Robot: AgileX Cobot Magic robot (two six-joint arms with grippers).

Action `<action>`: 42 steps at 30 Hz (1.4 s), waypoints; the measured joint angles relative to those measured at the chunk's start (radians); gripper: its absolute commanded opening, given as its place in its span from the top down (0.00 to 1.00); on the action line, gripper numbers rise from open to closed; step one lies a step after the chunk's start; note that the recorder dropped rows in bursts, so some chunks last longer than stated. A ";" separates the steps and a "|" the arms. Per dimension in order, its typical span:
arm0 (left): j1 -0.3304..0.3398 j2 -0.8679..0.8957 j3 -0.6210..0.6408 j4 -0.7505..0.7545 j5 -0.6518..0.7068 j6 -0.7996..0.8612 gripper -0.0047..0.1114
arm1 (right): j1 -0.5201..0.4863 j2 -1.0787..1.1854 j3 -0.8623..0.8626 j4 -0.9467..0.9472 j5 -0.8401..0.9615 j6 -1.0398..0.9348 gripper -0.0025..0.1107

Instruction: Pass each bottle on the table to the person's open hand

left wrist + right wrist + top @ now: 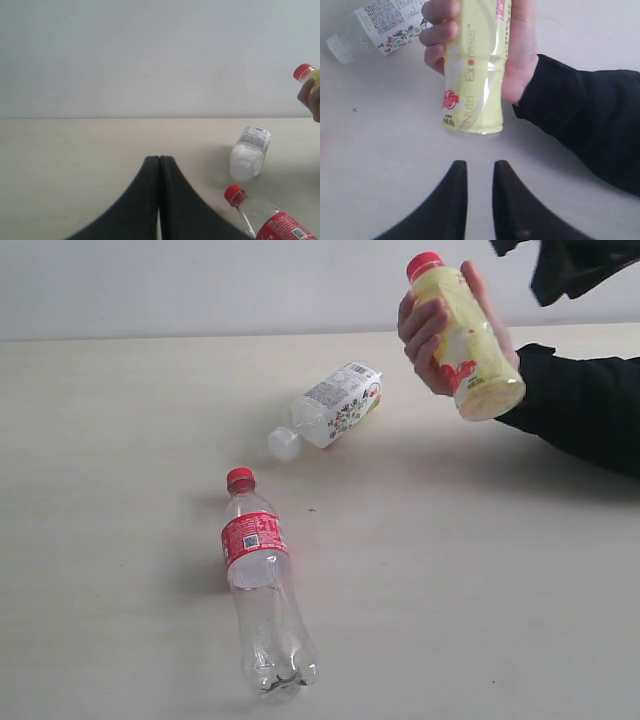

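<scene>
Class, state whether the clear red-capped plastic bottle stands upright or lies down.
Lying down: the clear red-capped plastic bottle rests lengthwise on the pale beige table.

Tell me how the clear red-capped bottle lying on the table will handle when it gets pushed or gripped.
The clear bottle looks empty, so it is probably light. It lies on its side on the table with a round body, so a sideways push would likely roll it. Its thin clear wall may dent under a firm squeeze.
</scene>
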 measured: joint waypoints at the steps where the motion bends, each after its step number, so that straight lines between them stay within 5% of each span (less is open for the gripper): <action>1: 0.000 0.000 0.000 0.000 0.000 0.000 0.96 | 0.000 -0.054 0.040 0.002 -0.023 0.000 0.98; 13: 0.000 0.000 0.000 0.000 0.000 0.000 0.96 | 0.000 -0.912 0.664 0.020 -0.383 -0.015 0.98; 24: 0.000 0.000 0.000 0.000 0.000 0.000 0.96 | 0.000 -1.386 0.976 0.056 -0.580 -0.015 0.98; 42: 0.000 0.000 0.000 0.000 0.000 0.000 0.96 | 0.000 -1.433 1.069 0.075 -0.653 -0.015 0.98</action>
